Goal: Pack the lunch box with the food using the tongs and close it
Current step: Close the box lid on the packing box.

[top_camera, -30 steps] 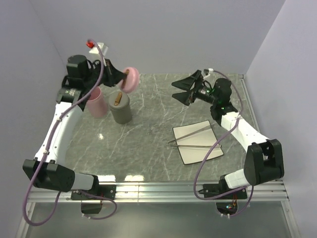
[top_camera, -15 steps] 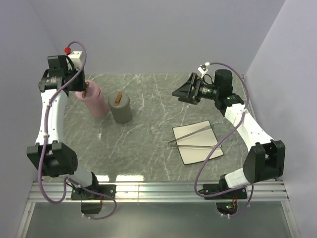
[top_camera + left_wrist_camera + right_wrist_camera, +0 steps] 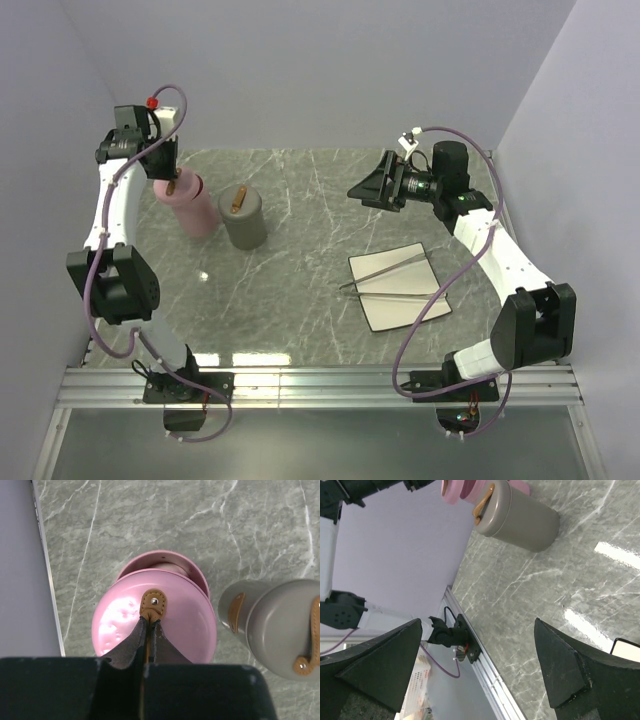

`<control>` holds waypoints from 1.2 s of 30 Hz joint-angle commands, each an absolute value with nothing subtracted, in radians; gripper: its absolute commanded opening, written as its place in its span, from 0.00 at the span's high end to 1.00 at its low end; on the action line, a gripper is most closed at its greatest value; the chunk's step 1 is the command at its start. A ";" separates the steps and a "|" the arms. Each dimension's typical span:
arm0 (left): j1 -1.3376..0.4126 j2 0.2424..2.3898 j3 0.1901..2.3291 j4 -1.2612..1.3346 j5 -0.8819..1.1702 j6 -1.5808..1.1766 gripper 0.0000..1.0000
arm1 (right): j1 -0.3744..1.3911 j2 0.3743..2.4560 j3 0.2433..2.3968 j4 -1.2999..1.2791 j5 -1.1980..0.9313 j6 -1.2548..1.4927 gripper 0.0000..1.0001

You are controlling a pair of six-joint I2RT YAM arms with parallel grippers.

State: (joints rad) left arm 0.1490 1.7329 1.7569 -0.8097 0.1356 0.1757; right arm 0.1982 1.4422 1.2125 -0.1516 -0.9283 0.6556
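My left gripper [image 3: 149, 622] is shut on the tan strap [image 3: 152, 602] of a pink lid [image 3: 190, 625]. The lid hangs over the pink lunch box cylinder [image 3: 195, 212], whose rim [image 3: 172, 559] peeks out beyond the lid's far edge. I cannot tell whether lid and rim touch. The silver tongs [image 3: 385, 270] lie in a narrow V across the white plate [image 3: 400, 312]. My right gripper [image 3: 368, 185] hovers wide open above the table, far from the tongs, with nothing between its fingers [image 3: 477, 625]. A bit of the food shows inside the pink cylinder.
A grey cylinder [image 3: 243, 222] with its lid on and a tan strap stands just right of the pink one, also seen as the grey cylinder [image 3: 520, 520] in the right wrist view. Walls close in the table on the left, back and right.
The left arm swung the pink lid from mid-air to the right of the grey cylinder leftward to over the pink cylinder, and its elbow folded back. The right gripper turned and sank slightly.
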 commanded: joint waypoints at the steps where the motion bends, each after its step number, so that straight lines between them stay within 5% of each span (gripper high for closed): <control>1: 0.146 1.768 1.847 -0.770 0.132 0.190 1.00 | 0.192 1.399 1.229 -0.150 -0.927 0.626 0.00; 36: 0.118 1.827 1.775 -0.755 0.089 0.193 1.00 | 0.193 1.420 1.238 -0.146 -0.943 0.641 0.00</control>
